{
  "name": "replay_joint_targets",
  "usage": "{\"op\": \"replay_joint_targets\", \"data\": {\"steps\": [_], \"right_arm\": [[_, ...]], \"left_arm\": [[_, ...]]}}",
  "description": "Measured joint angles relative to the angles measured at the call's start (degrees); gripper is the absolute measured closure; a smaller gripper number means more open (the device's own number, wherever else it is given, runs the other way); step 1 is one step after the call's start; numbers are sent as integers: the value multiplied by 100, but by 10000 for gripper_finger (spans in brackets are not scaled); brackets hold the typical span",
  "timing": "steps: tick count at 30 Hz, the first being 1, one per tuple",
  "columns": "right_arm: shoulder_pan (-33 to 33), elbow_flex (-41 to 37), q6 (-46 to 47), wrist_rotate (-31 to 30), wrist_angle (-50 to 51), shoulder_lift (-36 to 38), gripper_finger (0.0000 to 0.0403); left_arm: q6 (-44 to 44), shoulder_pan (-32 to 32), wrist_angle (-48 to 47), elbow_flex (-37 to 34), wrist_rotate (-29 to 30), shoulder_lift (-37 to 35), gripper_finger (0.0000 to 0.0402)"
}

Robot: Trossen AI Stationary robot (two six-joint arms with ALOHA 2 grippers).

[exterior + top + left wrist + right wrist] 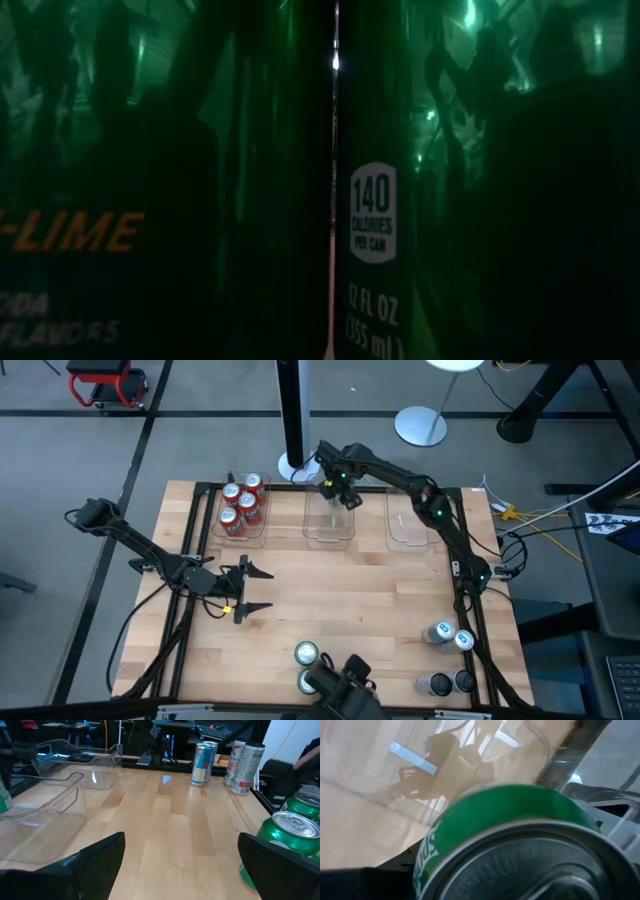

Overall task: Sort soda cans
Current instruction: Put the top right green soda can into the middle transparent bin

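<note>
A: Green can clamped in my right gripper, over the middle bin, far side. Left gripper gaping, idle.

B: Risk?

A: Releasing high, it tips or bounces out.

Two dark, slender jointed arms stand on the pale wooden slatted table. The left gripper has two black pointed fingers and a yellow spot; small green lights glow on the right arm.
</note>
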State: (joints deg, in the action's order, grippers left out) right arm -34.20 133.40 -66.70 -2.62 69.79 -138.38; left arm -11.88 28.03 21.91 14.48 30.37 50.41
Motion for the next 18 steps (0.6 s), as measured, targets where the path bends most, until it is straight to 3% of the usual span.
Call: {"op": "replay_joint_targets", "data": {"steps": [9, 18], "right_arm": [[1, 9, -37, 171, -60, -62, 104], [9, 9, -90, 22, -20, -51, 12]], "left_arm": [[4, 0, -20, 0, -1, 0, 27], [40, 0, -3, 0, -2, 0, 27]]}}
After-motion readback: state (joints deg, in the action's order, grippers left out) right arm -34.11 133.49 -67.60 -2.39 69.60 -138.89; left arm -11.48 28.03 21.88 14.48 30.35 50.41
